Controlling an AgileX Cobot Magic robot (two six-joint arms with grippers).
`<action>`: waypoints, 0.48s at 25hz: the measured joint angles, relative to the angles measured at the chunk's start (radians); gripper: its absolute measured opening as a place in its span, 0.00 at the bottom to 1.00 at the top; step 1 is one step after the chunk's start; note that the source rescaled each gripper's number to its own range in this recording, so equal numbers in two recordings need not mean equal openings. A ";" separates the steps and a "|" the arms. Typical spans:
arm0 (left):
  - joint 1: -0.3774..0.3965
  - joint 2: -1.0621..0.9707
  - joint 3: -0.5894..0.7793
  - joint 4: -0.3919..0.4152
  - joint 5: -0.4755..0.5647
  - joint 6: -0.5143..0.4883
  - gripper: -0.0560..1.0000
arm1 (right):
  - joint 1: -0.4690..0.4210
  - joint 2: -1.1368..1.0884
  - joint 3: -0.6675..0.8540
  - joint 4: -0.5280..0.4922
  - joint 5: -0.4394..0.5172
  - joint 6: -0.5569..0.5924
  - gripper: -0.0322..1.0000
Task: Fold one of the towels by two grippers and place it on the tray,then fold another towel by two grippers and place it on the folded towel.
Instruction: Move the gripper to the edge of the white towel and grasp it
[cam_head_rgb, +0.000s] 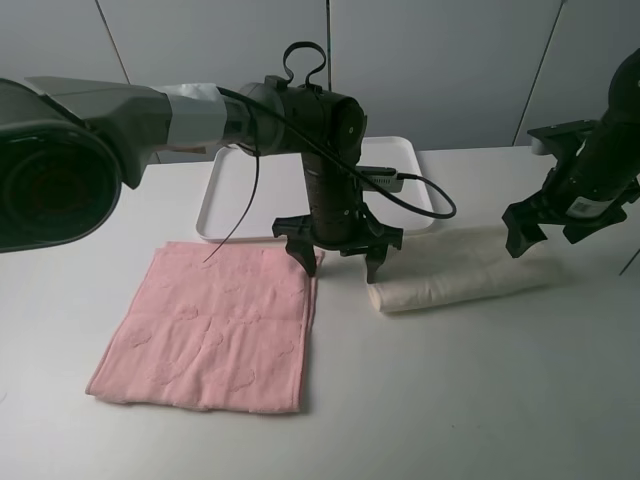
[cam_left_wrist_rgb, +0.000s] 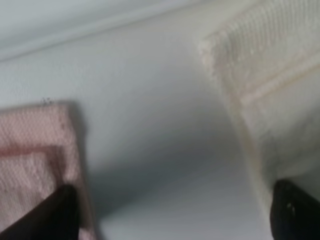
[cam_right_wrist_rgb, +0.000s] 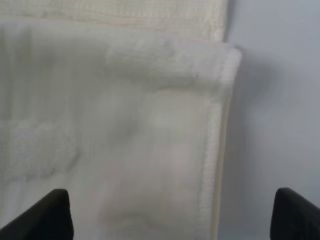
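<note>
The high camera alone takes in the whole layout: the cream towel (cam_head_rgb: 462, 270) lies folded into a long strip on the white table (cam_head_rgb: 480, 390); the tray (cam_head_rgb: 222, 200) sits beyond the cream towel's near-arm end, apart from it; the pink towel (cam_head_rgb: 215, 325) lies flat and doubled over off that same end, close but not touching.

The left wrist camera shows what the high view hides under the arm: a bare band of table between the pink towel's hemmed corner (cam_left_wrist_rgb: 35, 145) and the cream towel's folded corner (cam_left_wrist_rgb: 265, 95); one black fingertip (cam_left_wrist_rgb: 55, 215) sits over the pink edge and the other over the cream edge. The right wrist camera shows only the cream towel's far end (cam_right_wrist_rgb: 125, 125), its layered edges and woven hem, with a strip of table beside it.

A small white label (cam_head_rgb: 580, 207) on the right arm is too small to read.

The left arm reaches across the middle, a black cable (cam_head_rgb: 432, 198) looping off it; the left gripper (cam_head_rgb: 340, 262) points straight down just off the cream towel's end, fingers spread wide and empty. The right gripper (cam_head_rgb: 550, 236) tilts down over the towel's opposite end, fingers spread, pinching nothing.
</note>
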 joint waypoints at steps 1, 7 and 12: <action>0.000 0.000 0.000 0.000 0.002 0.000 0.99 | 0.000 0.000 -0.005 -0.004 0.002 0.012 0.86; 0.000 0.000 0.000 0.000 0.010 0.008 0.99 | 0.000 0.071 -0.124 -0.007 0.108 0.026 0.82; 0.000 0.000 -0.002 0.000 0.020 0.026 0.99 | 0.000 0.158 -0.206 0.004 0.154 0.029 0.82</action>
